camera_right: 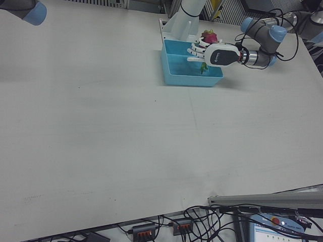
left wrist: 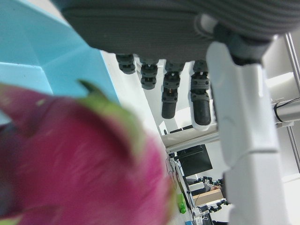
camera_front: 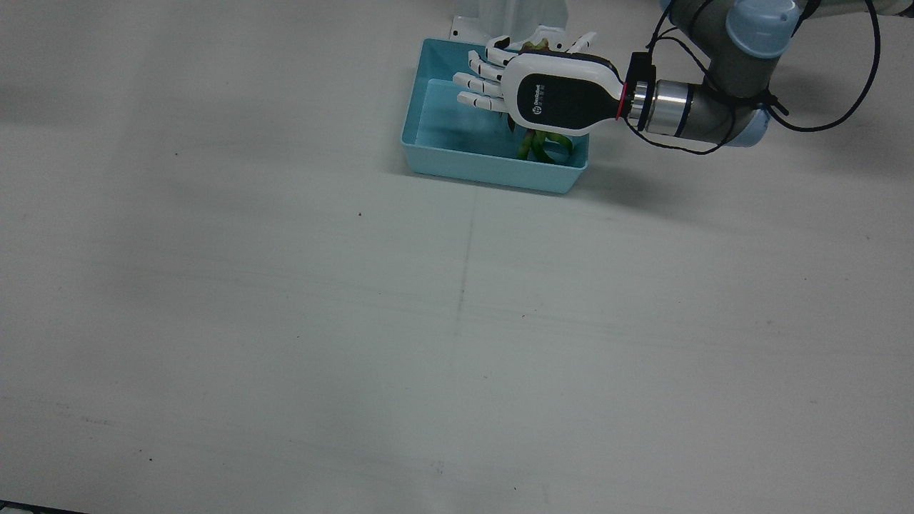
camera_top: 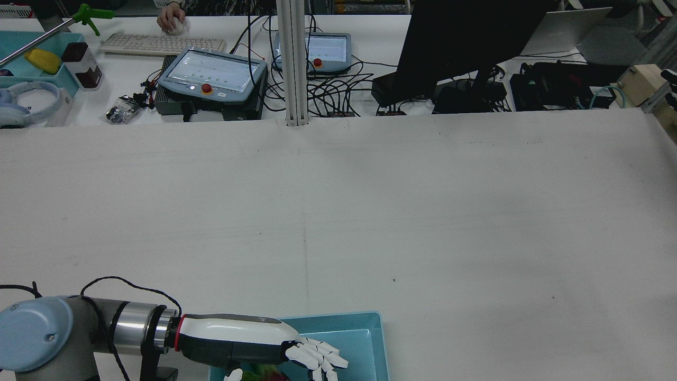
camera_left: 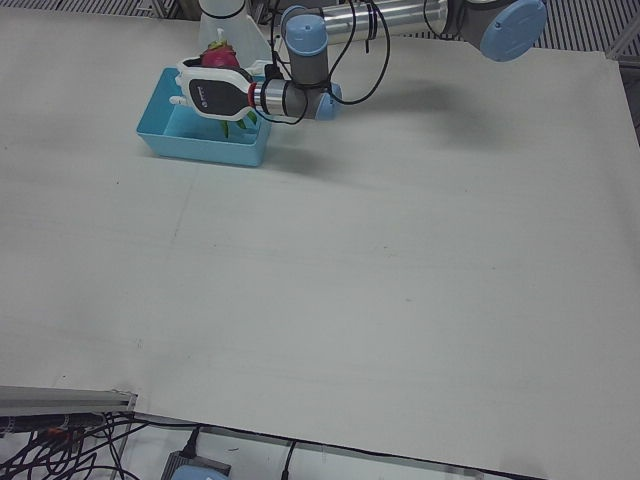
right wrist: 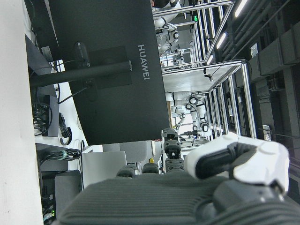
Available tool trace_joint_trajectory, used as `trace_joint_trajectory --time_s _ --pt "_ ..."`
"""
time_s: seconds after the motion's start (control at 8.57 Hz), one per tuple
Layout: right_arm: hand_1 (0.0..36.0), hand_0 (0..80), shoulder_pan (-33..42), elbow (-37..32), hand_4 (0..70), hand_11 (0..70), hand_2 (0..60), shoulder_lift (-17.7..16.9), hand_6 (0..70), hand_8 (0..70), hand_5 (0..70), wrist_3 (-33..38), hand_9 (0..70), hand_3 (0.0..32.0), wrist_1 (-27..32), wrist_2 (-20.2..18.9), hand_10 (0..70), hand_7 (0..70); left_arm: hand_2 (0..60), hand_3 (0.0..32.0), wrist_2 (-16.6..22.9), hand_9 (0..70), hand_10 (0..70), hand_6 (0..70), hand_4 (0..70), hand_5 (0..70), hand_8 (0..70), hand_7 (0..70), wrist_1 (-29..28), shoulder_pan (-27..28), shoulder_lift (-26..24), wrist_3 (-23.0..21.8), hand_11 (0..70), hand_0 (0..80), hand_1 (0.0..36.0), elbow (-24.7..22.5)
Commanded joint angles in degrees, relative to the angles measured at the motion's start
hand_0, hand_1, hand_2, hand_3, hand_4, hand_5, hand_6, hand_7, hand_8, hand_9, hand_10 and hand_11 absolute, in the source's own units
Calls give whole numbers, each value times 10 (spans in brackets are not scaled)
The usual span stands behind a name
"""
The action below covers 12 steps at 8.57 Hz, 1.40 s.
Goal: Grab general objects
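A pink dragon fruit with green scales [left wrist: 79, 164] lies in a light blue bin [camera_front: 493, 171] at the table's edge near the robot. My left hand [camera_front: 550, 93] hovers palm down right over it, fingers [camera_front: 480, 86] stretched out and apart, holding nothing. The fruit's green tips [camera_front: 546, 146] stick out from under the palm. The fruit's pink top shows behind the hand in the left-front view [camera_left: 218, 58] and the right-front view [camera_right: 209, 36]. My right hand [right wrist: 187, 187] shows only in its own view, empty, facing a black monitor.
The bin also shows in the rear view [camera_top: 378, 338] under the left hand [camera_top: 254, 338]. The white arm pedestal [camera_front: 510, 18] stands just behind the bin. Monitor, consoles and cables [camera_top: 328, 90] line the far side of the table.
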Motion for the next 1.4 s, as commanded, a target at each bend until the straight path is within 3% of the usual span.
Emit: trace_joint_trajectory --time_s 0.0,0.12,0.23,0.47,0.7,0.93,1.05,1.28 --pt "0 0 0 0 0 0 0 0 0 0 0 0 0 0 0 0 0 0 600 0 0 105 68 187 104 530 121 223 10 -6 -7 -4 122 515 343 0" --pt "0 0 0 1 0 0 0 0 0 0 0 0 0 0 0 0 0 0 600 0 0 115 69 192 101 531 132 231 16 -23 -7 -6 122 504 317 -2" --pt "0 0 0 1 0 0 0 0 0 0 0 0 0 0 0 0 0 0 600 0 0 149 79 220 110 554 157 293 27 -55 -8 -6 133 493 292 -2" --pt "0 0 0 1 0 0 0 0 0 0 0 0 0 0 0 0 0 0 600 0 -1 241 121 276 130 592 223 393 58 -107 -6 -6 194 496 298 3" --pt "0 0 0 1 0 0 0 0 0 0 0 0 0 0 0 0 0 0 600 0 -1 277 129 303 148 615 250 429 62 -272 -3 -6 208 515 325 28" --pt "0 0 1 0 0 0 0 0 0 0 0 0 0 0 0 0 0 0 600 0 -1 282 127 320 171 601 255 451 28 -401 -6 -6 207 539 358 134" --pt "0 0 0 0 0 0 0 0 0 0 0 0 0 0 0 0 0 0 600 0 -1 263 126 312 178 545 248 438 -2 -451 -13 -13 206 543 359 180" --pt "0 0 0 -2 0 0 0 0 0 0 0 0 0 0 1 0 0 0 600 0 -13 255 127 316 183 504 247 437 -104 -554 -20 -33 209 541 356 313"
